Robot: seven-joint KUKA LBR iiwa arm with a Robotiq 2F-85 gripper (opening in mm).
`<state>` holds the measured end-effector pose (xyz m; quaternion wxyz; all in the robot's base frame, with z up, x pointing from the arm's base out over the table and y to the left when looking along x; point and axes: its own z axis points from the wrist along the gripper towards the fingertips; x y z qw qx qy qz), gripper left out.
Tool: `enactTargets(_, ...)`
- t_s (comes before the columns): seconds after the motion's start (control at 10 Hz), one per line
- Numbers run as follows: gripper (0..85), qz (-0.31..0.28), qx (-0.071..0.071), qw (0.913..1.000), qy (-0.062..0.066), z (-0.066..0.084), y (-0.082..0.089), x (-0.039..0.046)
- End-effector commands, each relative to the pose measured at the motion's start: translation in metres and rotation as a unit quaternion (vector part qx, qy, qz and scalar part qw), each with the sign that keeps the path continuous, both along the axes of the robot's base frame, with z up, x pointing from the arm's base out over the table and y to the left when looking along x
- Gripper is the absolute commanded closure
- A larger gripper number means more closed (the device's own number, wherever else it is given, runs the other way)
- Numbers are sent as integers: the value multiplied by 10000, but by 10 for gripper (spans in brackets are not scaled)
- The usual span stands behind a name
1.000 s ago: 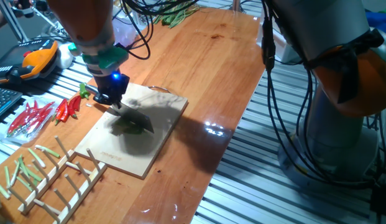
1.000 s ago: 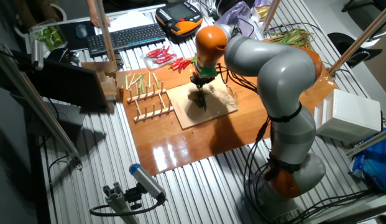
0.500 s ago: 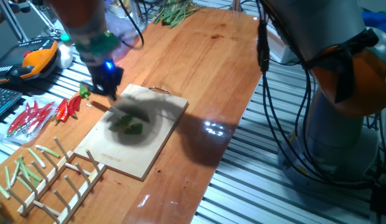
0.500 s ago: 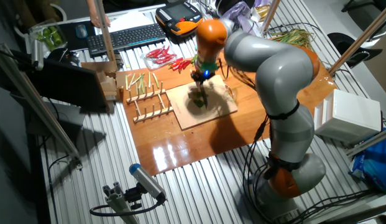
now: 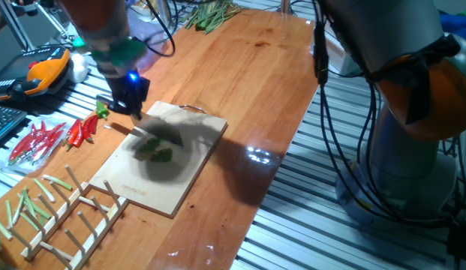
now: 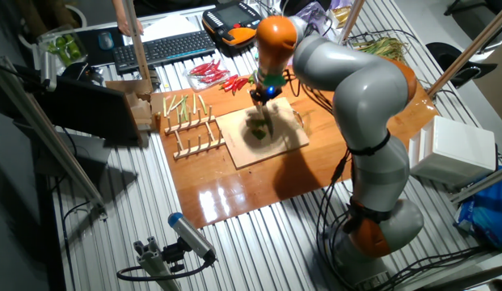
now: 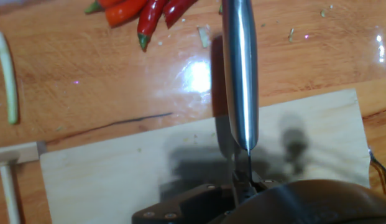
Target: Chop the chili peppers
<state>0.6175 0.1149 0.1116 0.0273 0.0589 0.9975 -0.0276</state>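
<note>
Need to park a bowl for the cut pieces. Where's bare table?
Bare tabletop lies beyond the cutting board, toward the green stalks. Crowded: red chilies and the wooden rack flank the board, where the gripper works over the green chili.

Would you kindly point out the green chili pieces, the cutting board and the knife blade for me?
green chili pieces (image 5: 157,153), one fixed view, middle of the cluster.
cutting board (image 5: 135,187), one fixed view, bare near corner.
knife blade (image 7: 240,74), hand view, middle of the blade.
</note>
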Motion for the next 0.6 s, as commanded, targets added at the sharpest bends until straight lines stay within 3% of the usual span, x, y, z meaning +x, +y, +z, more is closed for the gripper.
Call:
enactTargets(0.0, 850, 27, -69, 10000, -29, -28, 16, -16)
enactTargets(0.3, 850, 65, 52, 10000, -42, -136, -20, -13)
enactTargets(0.5, 850, 19, 93, 9998, -190, -274, 18, -67)
